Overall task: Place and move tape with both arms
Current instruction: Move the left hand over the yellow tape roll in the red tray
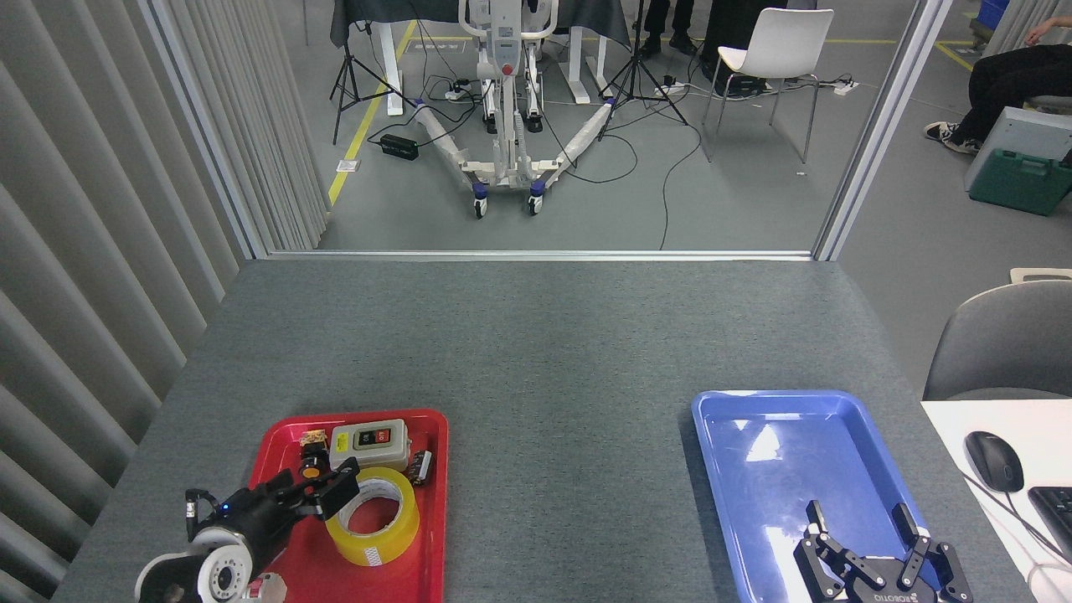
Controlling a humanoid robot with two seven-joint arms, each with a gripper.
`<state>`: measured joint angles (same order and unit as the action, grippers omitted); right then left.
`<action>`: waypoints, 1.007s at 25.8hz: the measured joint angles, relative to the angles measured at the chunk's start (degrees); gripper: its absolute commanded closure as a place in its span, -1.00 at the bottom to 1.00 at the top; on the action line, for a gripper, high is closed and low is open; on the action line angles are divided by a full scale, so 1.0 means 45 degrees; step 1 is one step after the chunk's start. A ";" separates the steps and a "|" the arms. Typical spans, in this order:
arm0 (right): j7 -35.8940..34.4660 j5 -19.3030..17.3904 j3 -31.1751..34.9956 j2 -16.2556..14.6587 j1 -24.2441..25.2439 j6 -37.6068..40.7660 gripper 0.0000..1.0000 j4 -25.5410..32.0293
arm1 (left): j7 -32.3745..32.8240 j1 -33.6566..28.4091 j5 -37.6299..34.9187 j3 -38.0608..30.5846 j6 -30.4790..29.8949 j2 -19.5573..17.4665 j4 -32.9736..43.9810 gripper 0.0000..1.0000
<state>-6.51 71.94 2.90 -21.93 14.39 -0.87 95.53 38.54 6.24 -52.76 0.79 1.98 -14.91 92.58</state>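
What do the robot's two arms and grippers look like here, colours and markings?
The left arm is white and rounded, with circular joint caps, a small blue light and a thin black cable near the wrist. It ends in the black multi-finger left gripper. The right gripper is black too, with jointed fingers and white ROBOTIQ lettering on its base.

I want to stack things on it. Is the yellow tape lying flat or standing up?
Lying flat. The tape rests in the red tray with its round hole facing upward, so its ring opening shows.

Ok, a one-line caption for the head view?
Left gripper reaches the tape in the red tray; right gripper open over the blue tray.
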 measured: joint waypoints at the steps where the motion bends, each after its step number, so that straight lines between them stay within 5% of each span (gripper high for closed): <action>1: -0.0018 -0.0003 0.0000 -0.0012 0.0002 0.0000 -0.99 0.0001 | 0.0128 0.0203 0.0090 0.0111 -0.0037 -0.0260 -0.0094 -1.00; 9: 0.0002 -0.0026 0.0000 -0.0039 0.0019 0.0299 -0.99 0.0095 | 0.0458 0.2059 0.1551 0.3560 0.0257 -0.3074 -0.0754 -1.00; 26: 0.0096 -0.0088 0.0038 -0.0003 -0.0011 0.0315 -0.99 0.0195 | 0.1684 0.3380 0.3842 0.6159 0.0636 -0.4537 -0.1581 -0.97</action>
<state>-6.07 71.54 3.07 -21.94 14.35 0.54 96.41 46.11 21.45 -35.47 28.51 4.85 -35.33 85.46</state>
